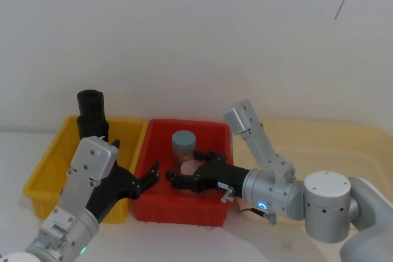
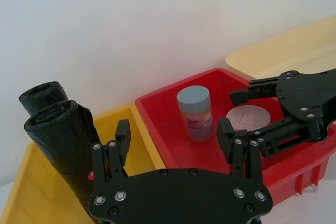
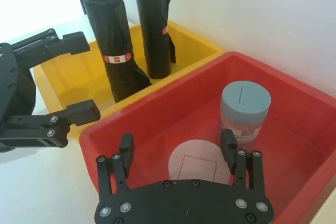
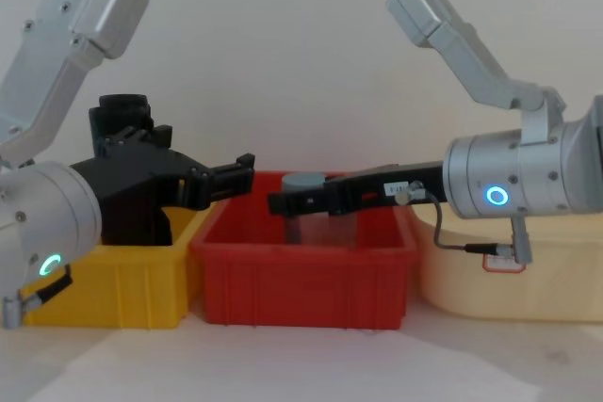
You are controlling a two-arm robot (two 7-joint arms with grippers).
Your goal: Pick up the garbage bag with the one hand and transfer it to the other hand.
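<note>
The garbage bag [image 3: 112, 35], a thick black roll with a red-and-white band, stands upright in the yellow bin [image 3: 79, 72]. A second black roll [image 3: 153, 24] stands beside it. The green-ringed left gripper [image 1: 150, 177] hovers open over the divide between the yellow and red bins, apart from both rolls, with nothing between its fingers. It also shows as the left gripper [image 3: 79, 77] in the right wrist view. The blue-ringed right gripper [image 1: 178, 180] is open over the red bin [image 1: 153, 151], facing the left one, and holds nothing.
In the red bin stand a jar with a grey-blue lid [image 1: 183, 142] and a low pink-lidded container [image 3: 197, 163], right under the right gripper. A cream tray [image 1: 331, 142] lies to the right. A white wall rises close behind the bins.
</note>
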